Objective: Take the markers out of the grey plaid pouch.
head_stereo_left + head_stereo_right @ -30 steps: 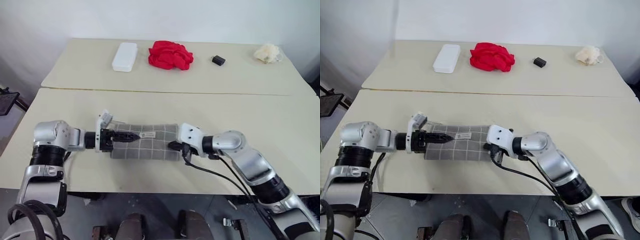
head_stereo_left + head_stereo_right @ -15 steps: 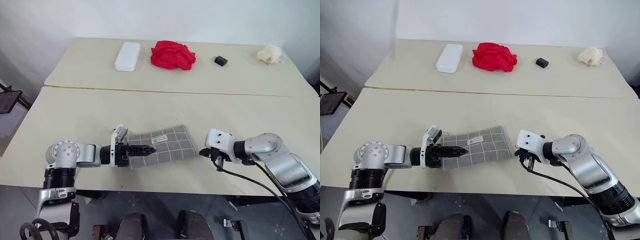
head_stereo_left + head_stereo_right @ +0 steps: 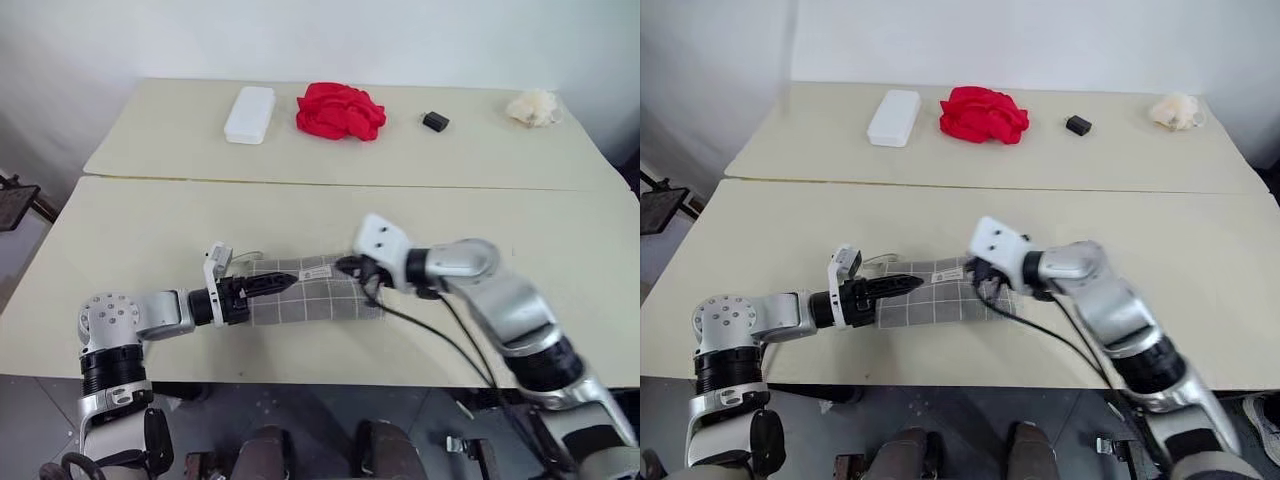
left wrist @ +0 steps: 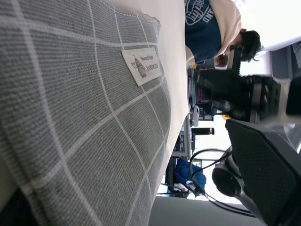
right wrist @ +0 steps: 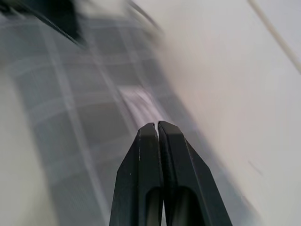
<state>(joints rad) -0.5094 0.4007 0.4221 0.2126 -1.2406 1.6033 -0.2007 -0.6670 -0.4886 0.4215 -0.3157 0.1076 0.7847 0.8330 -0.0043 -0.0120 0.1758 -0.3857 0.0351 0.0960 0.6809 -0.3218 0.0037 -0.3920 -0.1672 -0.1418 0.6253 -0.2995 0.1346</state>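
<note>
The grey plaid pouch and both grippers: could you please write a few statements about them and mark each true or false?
1. The grey plaid pouch lies on the near table. True.
2. The right gripper is wide open. False: its fingers are shut together.
3. The left gripper is at the pouch's left end. True.
4. A green marker lies beside the pouch. False: no marker is visible.
5. The red cloth covers the pouch. False: it sits on the far table.
</note>
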